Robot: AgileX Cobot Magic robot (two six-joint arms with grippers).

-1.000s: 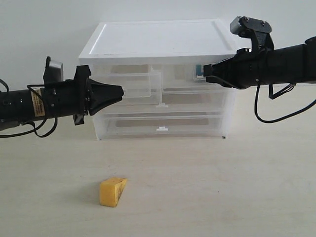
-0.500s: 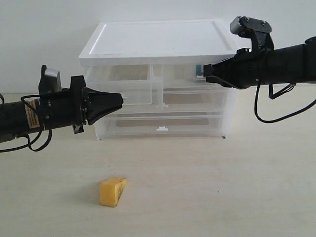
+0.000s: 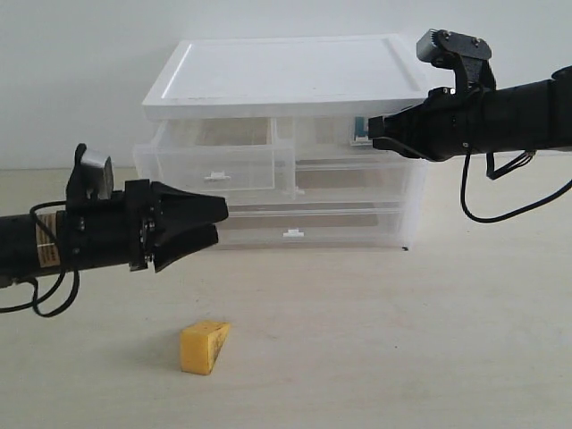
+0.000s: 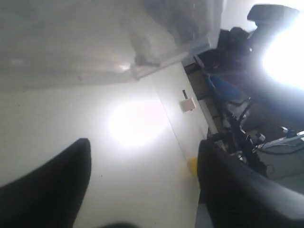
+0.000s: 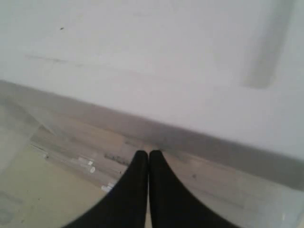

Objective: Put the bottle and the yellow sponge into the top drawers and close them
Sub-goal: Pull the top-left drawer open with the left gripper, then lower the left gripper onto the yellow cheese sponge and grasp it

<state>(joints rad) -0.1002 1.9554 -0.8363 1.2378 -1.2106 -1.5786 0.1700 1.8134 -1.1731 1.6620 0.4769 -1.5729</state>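
1. The left jaws stand open: two black tapered fingers (image 3: 214, 207) spread apart, nothing between them. The left arm (image 3: 80, 239) hangs low in front of the cabinet (image 3: 286, 76), clear of the surface (image 3: 402, 340).
2. The right jaws are closed, black tips pressed together and empty, at the front of the top right drawer (image 3: 322, 134).
3. The top left drawer (image 3: 210, 165) stands pulled out from the cabinet. It is cloudy translucent plastic with a small white tab handle (image 3: 213, 176).
4. The bottle (image 3: 359, 130) is inside the top right drawer. I see only a teal sliver of it through the wall, just beside the right jaw tips.
5. The yellow sponge (image 3: 204, 347) is a porous yellow-orange wedge lying on the pale matt surface, well in front of the cabinet and below the left jaws.
6. The cabinet has an opaque white flat top with a raised rim. Two full-width translucent drawers sit beneath the top pair.
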